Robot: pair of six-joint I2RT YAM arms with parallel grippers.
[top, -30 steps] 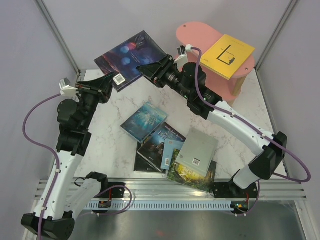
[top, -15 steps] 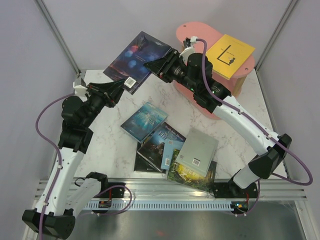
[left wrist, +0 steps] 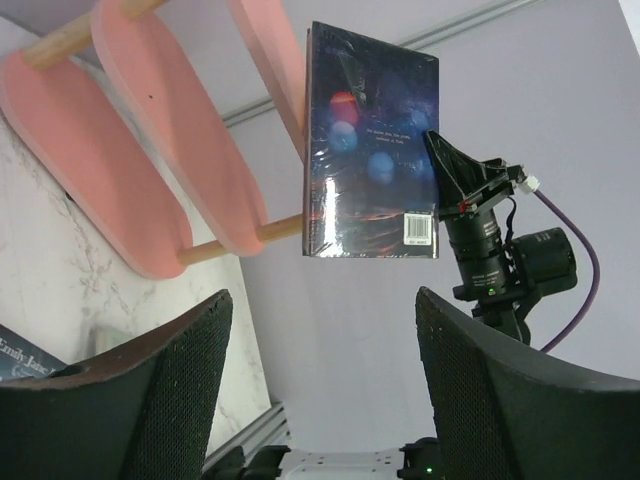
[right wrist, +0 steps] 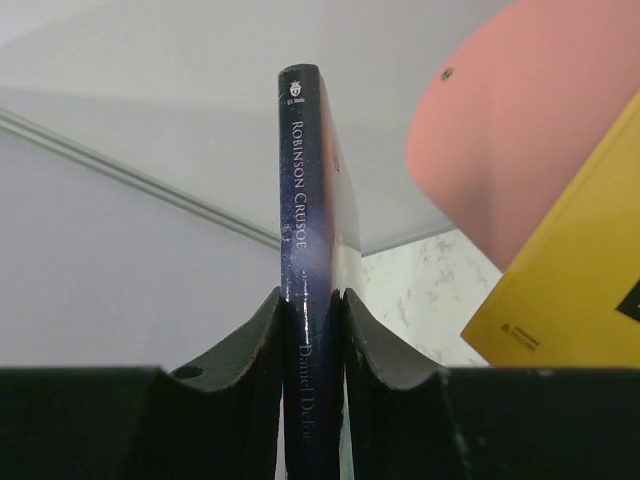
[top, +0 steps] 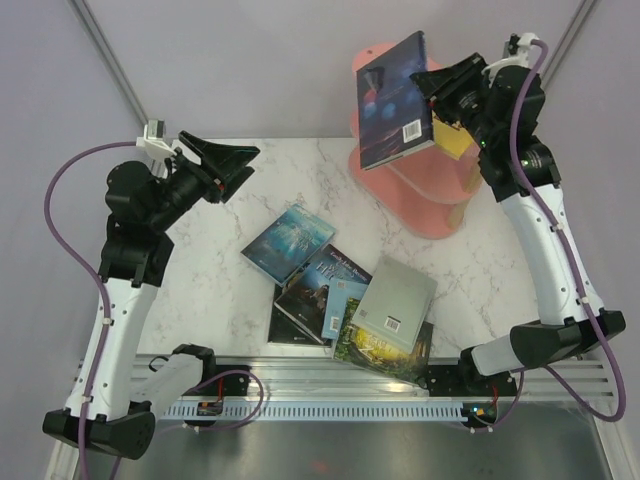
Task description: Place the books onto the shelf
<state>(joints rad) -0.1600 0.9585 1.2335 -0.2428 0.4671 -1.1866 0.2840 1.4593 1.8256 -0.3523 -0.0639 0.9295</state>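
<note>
Two fingers of our right pincer [right wrist: 312, 305] are pressed on the dark purple-blue book [top: 393, 100], one on each cover close to the spine, so the book stands on edge and cannot swing flat. We hold it high, and from above it covers part of the top board of the shelf [top: 430, 215], which stands at the far right corner of the table [top: 220, 290]. We judge that this height is needed to pass the rim before lowering. Near the pincer, on the same board, lies the yellow book [right wrist: 575, 290], so the free place seems to be beside it. Our left pincer [top: 238, 170] is spread wide with nothing between its fingers. It hovers over the far left part of the table, well apart from the shelf, where it does not block the way. The other books, among them the teal book [top: 288, 240] and the grey book [top: 394, 300], lie in an overlapping heap near the middle of the near edge, not yet shelved.
</note>
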